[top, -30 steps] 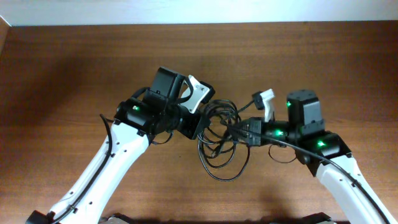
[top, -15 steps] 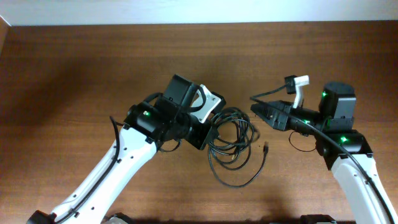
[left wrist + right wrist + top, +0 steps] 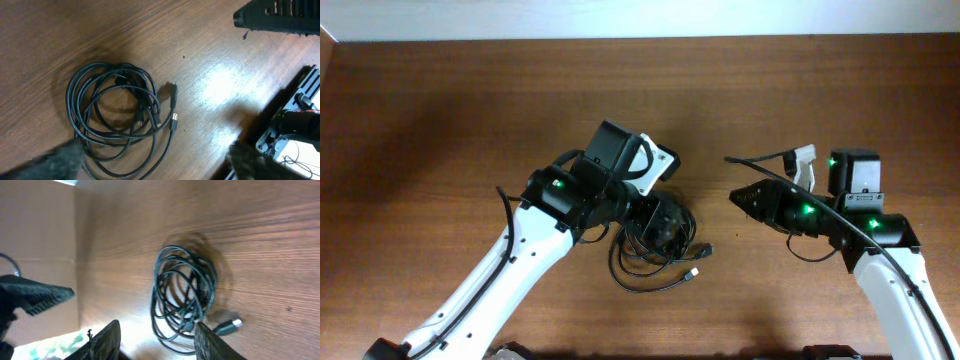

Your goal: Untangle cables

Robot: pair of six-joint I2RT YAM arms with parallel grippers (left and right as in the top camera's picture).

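- While the cables (image 3: 655, 257) lie bunched in one loose coil on the wooden table (image 3: 440, 120), neither claw holds them.
- The coil sits near table centre, toward the front edge. Its loops overlap, so I can't tell the single cords apart.
- Left wrist view: the same coil (image 3: 120, 117) lies flat on the wood, with one dark plug (image 3: 174, 93) and one silver-tipped plug (image 3: 175, 118) poking out on its right side.
- Left claw (image 3: 660, 217) hangs right over the coil. In the wrist view (image 3: 152, 150) its fingers (image 3: 57, 162) are blurred but spread wide with nothing pinched.
- Right claw (image 3: 740, 195) is off to the coil's right, points left toward it, and is clearly apart from it.
- Right wrist view: the claw (image 3: 157, 325) has its fingers (image 3: 107, 340) parted and empty. The coil (image 3: 185, 297) shows beyond them, with the silver-tipped plug (image 3: 230, 326) at its edge.
- A thin wire (image 3: 760, 157) on the right arm arcs above the claw.
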